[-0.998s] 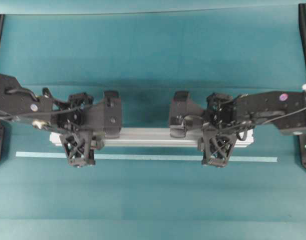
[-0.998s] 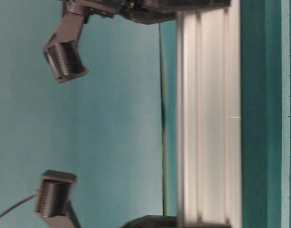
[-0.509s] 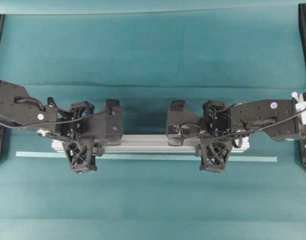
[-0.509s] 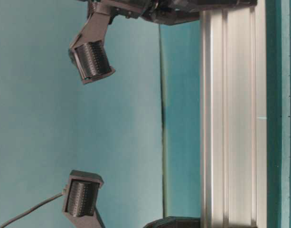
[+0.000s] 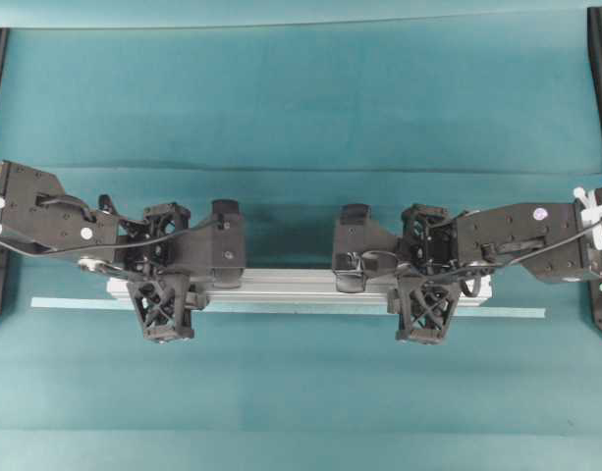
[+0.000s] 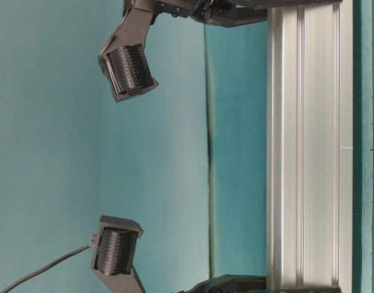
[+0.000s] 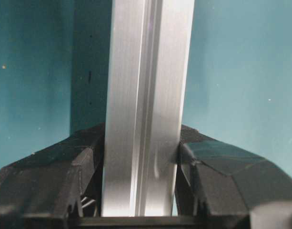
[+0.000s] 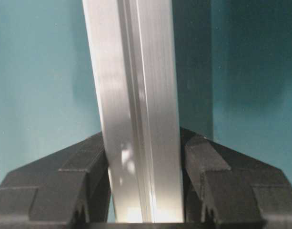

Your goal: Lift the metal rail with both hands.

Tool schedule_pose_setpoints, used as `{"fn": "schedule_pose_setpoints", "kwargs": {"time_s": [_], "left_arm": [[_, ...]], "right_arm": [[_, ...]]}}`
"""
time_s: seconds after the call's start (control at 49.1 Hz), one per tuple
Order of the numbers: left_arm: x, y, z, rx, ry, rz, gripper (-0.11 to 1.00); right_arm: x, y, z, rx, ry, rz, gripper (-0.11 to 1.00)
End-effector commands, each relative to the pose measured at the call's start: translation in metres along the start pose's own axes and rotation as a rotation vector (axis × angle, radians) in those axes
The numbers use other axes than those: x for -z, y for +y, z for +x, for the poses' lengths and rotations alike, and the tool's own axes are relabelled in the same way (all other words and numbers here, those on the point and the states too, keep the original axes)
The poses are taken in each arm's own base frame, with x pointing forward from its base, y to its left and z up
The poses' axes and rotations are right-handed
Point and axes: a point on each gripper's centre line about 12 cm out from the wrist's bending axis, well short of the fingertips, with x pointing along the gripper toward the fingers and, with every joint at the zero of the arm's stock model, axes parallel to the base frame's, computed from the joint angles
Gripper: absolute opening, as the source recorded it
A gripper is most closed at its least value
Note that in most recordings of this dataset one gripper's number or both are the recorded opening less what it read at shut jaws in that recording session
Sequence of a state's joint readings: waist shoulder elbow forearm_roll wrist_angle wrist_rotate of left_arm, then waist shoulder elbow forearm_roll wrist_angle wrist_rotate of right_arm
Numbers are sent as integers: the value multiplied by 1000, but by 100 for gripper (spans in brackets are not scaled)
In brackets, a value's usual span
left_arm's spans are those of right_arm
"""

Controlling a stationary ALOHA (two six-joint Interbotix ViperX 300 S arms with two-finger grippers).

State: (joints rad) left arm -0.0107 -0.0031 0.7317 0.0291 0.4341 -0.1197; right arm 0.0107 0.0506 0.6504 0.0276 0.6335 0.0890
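I saw no brand, label or readable writing anywhere, only small coloured dots on the arms. The left gripper [image 5: 164,299] was clamped on the metal rail [image 5: 291,284] near its left end, the right gripper [image 5: 422,297] near its right end. The rail lay level across the teal table [image 5: 301,98], beside the pale strip [image 5: 281,308].

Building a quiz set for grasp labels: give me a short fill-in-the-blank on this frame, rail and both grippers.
1. The metal rail is gripped by ____ grippers.
2. The left gripper has its fingers closed on the ____.
3. In the overhead view, the right gripper grips the rail near its ____ end.
4. The thin pale strip lies ____ to the rail.

Missing words: two; rail; right; parallel
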Motion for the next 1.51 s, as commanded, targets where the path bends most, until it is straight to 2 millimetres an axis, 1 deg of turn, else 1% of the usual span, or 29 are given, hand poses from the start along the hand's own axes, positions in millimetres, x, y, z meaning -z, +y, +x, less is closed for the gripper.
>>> {"fn": "schedule_pose_setpoints", "kwargs": {"time_s": [0.0, 0.265, 0.57, 0.896, 1.079, 1.364, 1.384, 1.425, 1.486], "left_arm": [[-3, 1, -2, 0, -14, -9, 36], [-3, 1, 0, 0, -8, -6, 36], [-2, 1, 1, -1, -6, -6, 36], [-3, 0, 4, 5, -50, -4, 36], [1, 1, 9, 3, -29, -2, 36], [3, 1, 12, 2, -20, -7, 36], [3, 1, 12, 3, -20, -8, 39], [3, 1, 12, 3, -20, -10, 52], [3, 1, 12, 4, -24, -13, 70]], "right_arm": [[-1, 2, -1, -5, -4, 8, 39], [-3, 3, 4, -10, -14, 15, 39], [2, 3, 11, -9, 3, 18, 39], [5, 1, 13, -8, -4, 31, 39], [6, -2, 14, -6, -4, 63, 39], [8, -2, 15, -5, 5, 64, 40], [8, -2, 15, -6, 4, 66, 40], [8, -2, 15, -5, 5, 66, 41], [8, -2, 15, -5, 4, 67, 54]]}}
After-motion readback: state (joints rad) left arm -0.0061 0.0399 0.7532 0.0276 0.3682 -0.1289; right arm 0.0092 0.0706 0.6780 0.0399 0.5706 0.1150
